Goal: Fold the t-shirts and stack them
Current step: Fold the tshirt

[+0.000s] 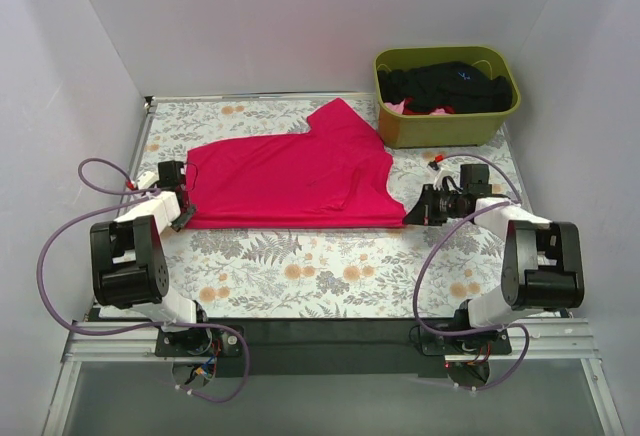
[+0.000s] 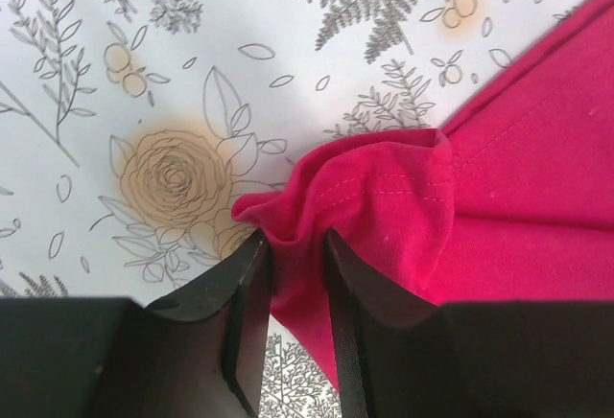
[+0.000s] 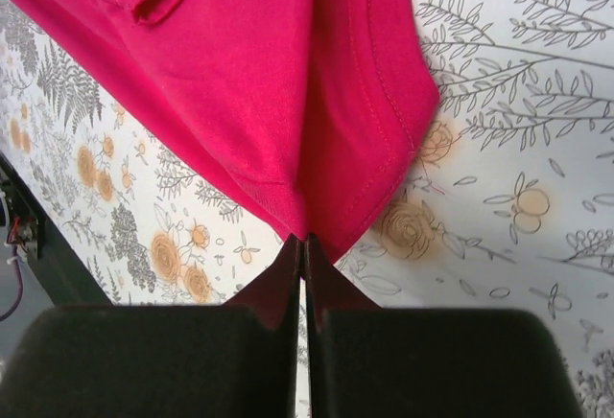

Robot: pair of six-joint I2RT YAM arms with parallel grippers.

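A crimson-red t-shirt [image 1: 290,181] lies spread flat on the floral table, one sleeve pointing toward the back. My left gripper [image 1: 183,208] is at its near left corner. In the left wrist view the jaws [image 2: 295,241] stand a little apart with a bunched fold of the red cloth [image 2: 518,178] pinched between them. My right gripper [image 1: 418,211] is at the near right corner. In the right wrist view it [image 3: 304,241] is shut tight on the hem of the shirt [image 3: 259,82]. Black t-shirts [image 1: 450,86] lie heaped in a bin.
An olive-green bin [image 1: 400,128] stands at the back right and holds the black garments and a bit of pink cloth. White walls enclose the table [image 1: 330,266] on three sides. Purple cables loop beside both arm bases.
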